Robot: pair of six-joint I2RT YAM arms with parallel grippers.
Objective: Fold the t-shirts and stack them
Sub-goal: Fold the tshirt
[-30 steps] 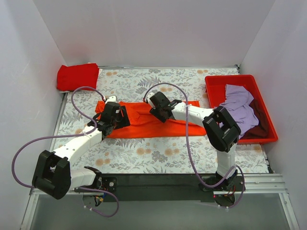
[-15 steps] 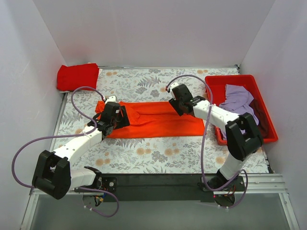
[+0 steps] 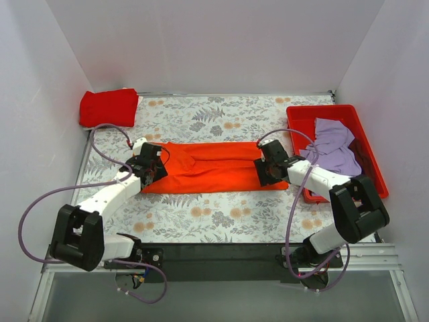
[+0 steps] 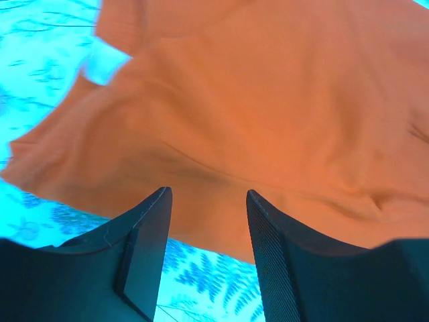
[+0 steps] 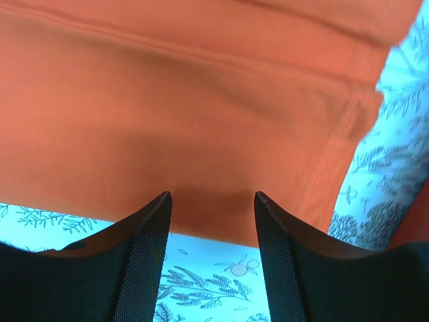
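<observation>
Orange t-shirt [image 3: 214, 166] beneath parted fingers [image 4: 144, 255]

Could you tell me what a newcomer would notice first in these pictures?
The bright orange t-shirt lies stretched in a long band across the flowered table, with the left gripper at its left end and the right gripper at its right end, fingers open. A red t-shirt sits folded at the far left corner.
</observation>
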